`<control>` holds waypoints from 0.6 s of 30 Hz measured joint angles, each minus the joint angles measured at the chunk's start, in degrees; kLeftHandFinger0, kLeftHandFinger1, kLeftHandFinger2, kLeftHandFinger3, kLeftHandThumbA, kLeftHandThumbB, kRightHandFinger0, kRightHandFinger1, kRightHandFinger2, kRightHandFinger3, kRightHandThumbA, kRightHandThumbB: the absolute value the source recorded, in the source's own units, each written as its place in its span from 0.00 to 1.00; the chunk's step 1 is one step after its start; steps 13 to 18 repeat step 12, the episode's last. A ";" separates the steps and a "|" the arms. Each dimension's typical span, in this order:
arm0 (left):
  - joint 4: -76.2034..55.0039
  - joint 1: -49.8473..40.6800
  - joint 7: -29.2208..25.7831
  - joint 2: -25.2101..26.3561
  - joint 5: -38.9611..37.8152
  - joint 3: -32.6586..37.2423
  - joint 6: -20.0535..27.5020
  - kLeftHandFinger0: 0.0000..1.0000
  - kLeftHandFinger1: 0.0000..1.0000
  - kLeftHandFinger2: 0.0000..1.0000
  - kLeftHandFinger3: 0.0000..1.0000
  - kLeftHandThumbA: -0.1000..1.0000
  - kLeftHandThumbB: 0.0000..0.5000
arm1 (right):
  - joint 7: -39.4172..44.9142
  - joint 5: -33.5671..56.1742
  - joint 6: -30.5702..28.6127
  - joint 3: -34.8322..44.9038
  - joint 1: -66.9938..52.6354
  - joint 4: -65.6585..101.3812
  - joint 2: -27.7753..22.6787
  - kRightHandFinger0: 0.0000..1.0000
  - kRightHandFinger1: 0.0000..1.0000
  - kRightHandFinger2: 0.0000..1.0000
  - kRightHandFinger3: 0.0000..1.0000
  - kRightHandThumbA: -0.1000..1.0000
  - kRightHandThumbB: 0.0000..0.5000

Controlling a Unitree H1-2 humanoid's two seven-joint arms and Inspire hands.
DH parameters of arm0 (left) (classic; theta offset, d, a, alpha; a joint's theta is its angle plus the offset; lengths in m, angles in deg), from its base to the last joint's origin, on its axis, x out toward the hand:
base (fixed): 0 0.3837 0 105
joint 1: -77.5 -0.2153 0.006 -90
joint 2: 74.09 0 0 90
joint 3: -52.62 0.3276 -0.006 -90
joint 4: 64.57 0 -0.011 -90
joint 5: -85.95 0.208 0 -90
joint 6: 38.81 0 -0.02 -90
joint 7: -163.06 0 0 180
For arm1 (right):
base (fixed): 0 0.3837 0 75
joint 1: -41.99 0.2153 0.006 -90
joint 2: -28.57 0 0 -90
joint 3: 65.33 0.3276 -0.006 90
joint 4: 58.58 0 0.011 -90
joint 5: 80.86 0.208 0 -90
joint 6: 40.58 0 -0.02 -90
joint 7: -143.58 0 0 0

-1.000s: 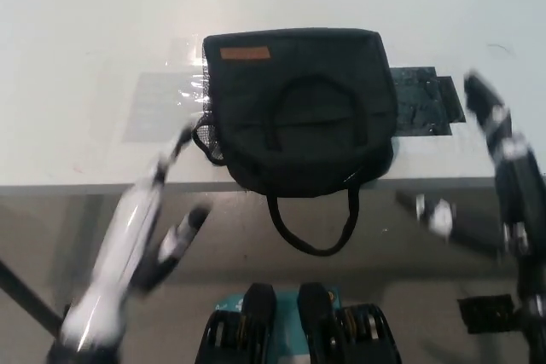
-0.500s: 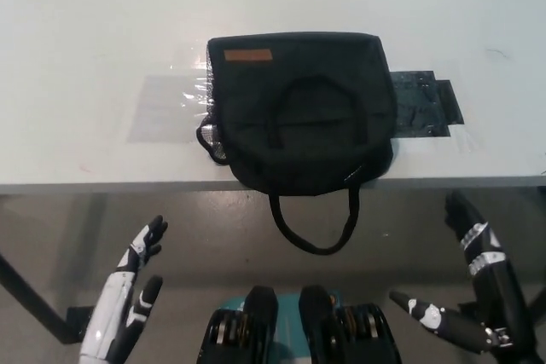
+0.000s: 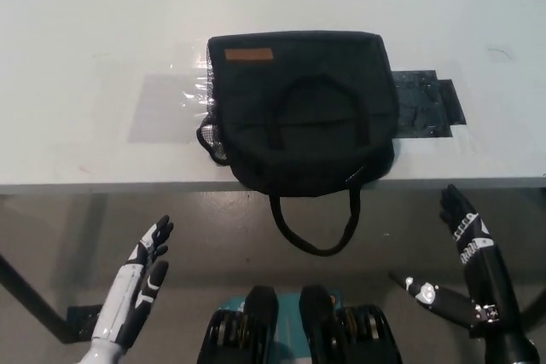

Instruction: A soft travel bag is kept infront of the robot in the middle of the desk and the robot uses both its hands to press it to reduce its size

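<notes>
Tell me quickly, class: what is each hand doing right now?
Left hand: open, holding nothing, below the desk edge.
Right hand: open, holding nothing, also below the desk.

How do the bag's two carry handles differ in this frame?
One handle lies flat on top of the bag, its arch pointing toward the desk's far side. The other handle hangs off the desk edge, looping down below the bag. Both are thin black straps of similar shape.

The travel bag (image 3: 303,112) is matt black cloth with an orange patch (image 3: 249,54). Beside it, glossy clear plastic film (image 3: 171,104) lies on the smooth, matt white desk (image 3: 85,23).
</notes>
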 measured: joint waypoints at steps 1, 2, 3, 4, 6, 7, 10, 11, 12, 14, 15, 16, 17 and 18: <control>0.00 -0.01 0.18 -0.03 -0.12 -0.10 0.00 1.00 1.00 1.00 1.00 1.00 0.18 | 0.00 0.00 0.00 0.04 0.00 0.00 0.00 1.00 1.00 1.00 1.00 1.00 0.19; 0.00 -0.02 0.31 -0.04 -0.20 -0.16 0.00 1.00 1.00 1.00 1.00 1.00 0.18 | 0.00 -0.01 0.00 0.06 0.00 0.00 0.01 1.00 1.00 1.00 1.00 1.00 0.18; -0.01 -0.01 0.59 -0.06 -0.31 -0.28 0.00 1.00 1.00 1.00 1.00 1.00 0.19 | 0.00 -0.02 0.00 0.07 0.00 -0.01 0.01 1.00 1.00 1.00 1.00 1.00 0.18; -0.02 -0.01 0.79 -0.07 -0.40 -0.37 -0.01 1.00 1.00 1.00 1.00 1.00 0.19 | 0.00 -0.06 0.00 0.07 0.01 -0.04 0.00 1.00 1.00 1.00 1.00 1.00 0.18; -0.03 -0.02 1.06 -0.11 -0.48 -0.57 -0.04 1.00 1.00 1.00 1.00 1.00 0.16 | 0.02 -0.16 0.00 0.07 0.01 -0.20 -0.03 1.00 1.00 1.00 1.00 1.00 0.17; -0.04 -0.01 1.20 -0.14 -0.50 -0.68 -0.05 1.00 1.00 1.00 1.00 1.00 0.15 | 0.02 -0.22 0.00 0.07 0.01 -0.29 -0.04 1.00 1.00 1.00 1.00 1.00 0.16; -0.04 -0.01 1.77 -0.24 -0.52 -0.87 -0.04 1.00 1.00 1.00 1.00 1.00 0.12 | 0.03 -0.32 0.00 0.07 0.01 -0.41 -0.05 1.00 1.00 1.00 1.00 1.00 0.15; -0.04 -0.01 1.91 -0.25 -0.51 -0.91 -0.04 1.00 1.00 1.00 1.00 1.00 0.12 | 0.03 -0.37 0.00 0.07 0.01 -0.44 -0.06 1.00 1.00 1.00 1.00 1.00 0.15; -0.04 -0.02 1.99 -0.26 -0.50 -0.94 -0.05 1.00 1.00 1.00 1.00 1.00 0.12 | 0.03 -0.39 0.00 0.07 0.02 -0.46 -0.06 1.00 1.00 1.00 1.00 1.00 0.16; -0.04 -0.02 1.99 -0.26 -0.50 -0.94 -0.05 1.00 1.00 1.00 1.00 1.00 0.12 | 0.03 -0.39 0.00 0.07 0.02 -0.46 -0.06 1.00 1.00 1.00 1.00 1.00 0.16; -0.04 -0.02 1.99 -0.26 -0.50 -0.94 -0.05 1.00 1.00 1.00 1.00 1.00 0.12 | 0.03 -0.39 0.00 0.07 0.02 -0.46 -0.06 1.00 1.00 1.00 1.00 1.00 0.16; -0.04 -0.02 1.99 -0.26 -0.50 -0.94 -0.05 1.00 1.00 1.00 1.00 1.00 0.12 | 0.03 -0.39 0.00 0.07 0.02 -0.46 -0.06 1.00 1.00 1.00 1.00 1.00 0.16; -0.04 -0.02 1.99 -0.26 -0.50 -0.94 -0.05 1.00 1.00 1.00 1.00 1.00 0.12 | 0.03 -0.39 0.00 0.07 0.02 -0.46 -0.06 1.00 1.00 1.00 1.00 1.00 0.16; -0.04 -0.02 1.99 -0.26 -0.50 -0.94 -0.05 1.00 1.00 1.00 1.00 1.00 0.12 | 0.03 -0.39 0.00 0.07 0.02 -0.46 -0.06 1.00 1.00 1.00 1.00 1.00 0.16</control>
